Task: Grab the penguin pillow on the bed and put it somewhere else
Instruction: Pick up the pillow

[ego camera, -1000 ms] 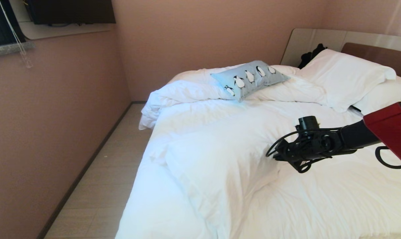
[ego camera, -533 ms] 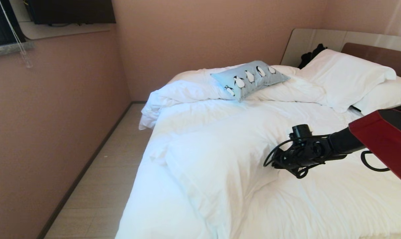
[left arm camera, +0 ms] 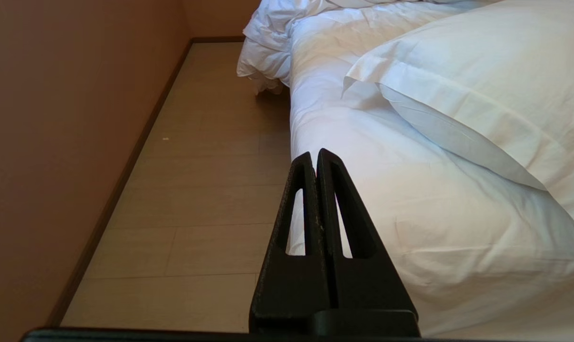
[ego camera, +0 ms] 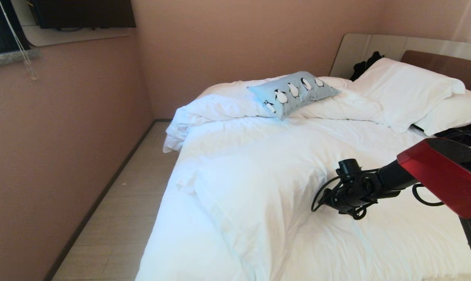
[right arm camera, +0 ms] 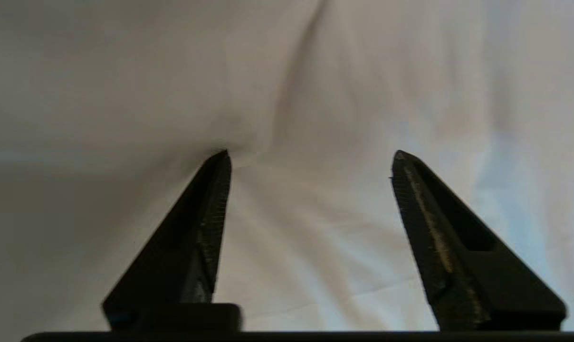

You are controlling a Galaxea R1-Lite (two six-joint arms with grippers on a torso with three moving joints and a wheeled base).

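The penguin pillow (ego camera: 294, 93), light blue with a row of black-and-white penguins, lies on the rumpled duvet at the far left part of the bed (ego camera: 259, 183). My right arm reaches over the middle of the bed, its wrist (ego camera: 352, 191) low above the duvet and well short of the pillow. In the right wrist view my right gripper (right arm camera: 310, 156) is open with only white duvet between its fingers, and one fingertip (right arm camera: 220, 164) dents the cloth. My left gripper (left arm camera: 314, 154) is shut and empty, parked beside the bed's side over the floor.
Two large white pillows (ego camera: 403, 89) lean at the brown-and-beige headboard (ego camera: 442, 62), with a black thing (ego camera: 366, 62) beside them. A strip of floor (ego camera: 122, 210) runs between the bed and the pink wall. Another white pillow (left arm camera: 482, 85) lies near the left gripper.
My right arm has sunk toward the duvet, and its wrist has shifted down and slightly left. The penguin pillow has not moved.
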